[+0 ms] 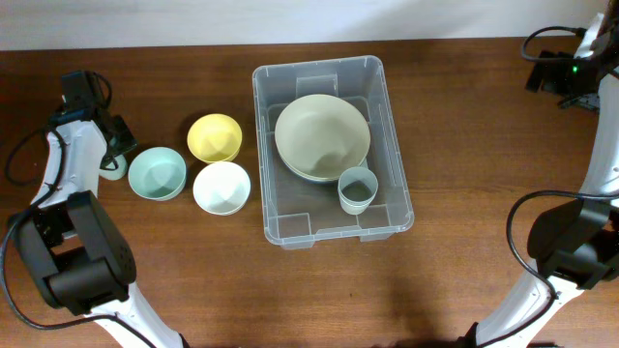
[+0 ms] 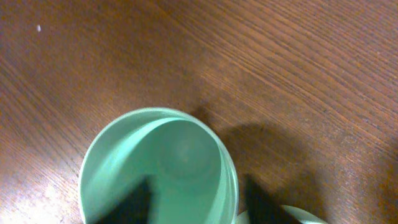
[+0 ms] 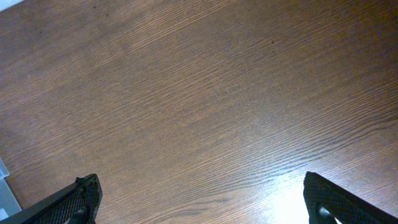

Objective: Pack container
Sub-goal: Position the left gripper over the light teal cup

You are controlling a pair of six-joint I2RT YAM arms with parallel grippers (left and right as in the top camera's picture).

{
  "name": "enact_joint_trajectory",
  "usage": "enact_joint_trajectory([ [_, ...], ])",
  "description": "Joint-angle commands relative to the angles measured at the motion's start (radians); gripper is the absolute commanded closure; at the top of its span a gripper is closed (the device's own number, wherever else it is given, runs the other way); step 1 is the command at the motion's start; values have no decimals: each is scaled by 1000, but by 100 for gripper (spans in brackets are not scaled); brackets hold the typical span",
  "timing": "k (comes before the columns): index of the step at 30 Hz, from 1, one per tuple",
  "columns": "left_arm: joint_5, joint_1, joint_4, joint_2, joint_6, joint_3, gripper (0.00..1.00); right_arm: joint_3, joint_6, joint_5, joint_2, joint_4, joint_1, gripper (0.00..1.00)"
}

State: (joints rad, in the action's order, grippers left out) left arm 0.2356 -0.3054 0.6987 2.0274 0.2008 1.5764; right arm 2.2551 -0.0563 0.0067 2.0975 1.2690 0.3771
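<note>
The clear plastic container point(image 1: 385, 116) stands at the table's middle. It holds a large pale green bowl point(image 1: 322, 137) and a small grey-blue cup point(image 1: 357, 189). My left gripper point(image 1: 114, 155) is at the far left over a mint green cup point(image 2: 158, 168), which barely shows in the overhead view point(image 1: 113, 172). In the left wrist view the fingers point(image 2: 196, 202) are apart, one inside the cup and one outside its right wall. My right gripper point(image 1: 571, 72) is at the far right back, and in its wrist view it point(image 3: 202, 199) is open and empty over bare wood.
Three bowls sit left of the container: yellow point(image 1: 215, 137), mint point(image 1: 157, 173) and white point(image 1: 221, 187). The mint bowl's rim shows just right of the cup point(image 2: 298, 215). A pale edge shows at the right wrist view's left border point(image 3: 3, 183).
</note>
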Motion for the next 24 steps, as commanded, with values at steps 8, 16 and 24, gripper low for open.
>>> enact_joint_trajectory([
  [8,-3,-5,-11,5,-24,11,70,15,-8,-2,-14,0,0,1],
  [16,-3,-5,-11,13,-24,11,64,15,-8,-2,-14,0,0,1],
  [24,-4,-5,-10,32,-24,10,70,15,-8,-2,-14,0,0,1],
])
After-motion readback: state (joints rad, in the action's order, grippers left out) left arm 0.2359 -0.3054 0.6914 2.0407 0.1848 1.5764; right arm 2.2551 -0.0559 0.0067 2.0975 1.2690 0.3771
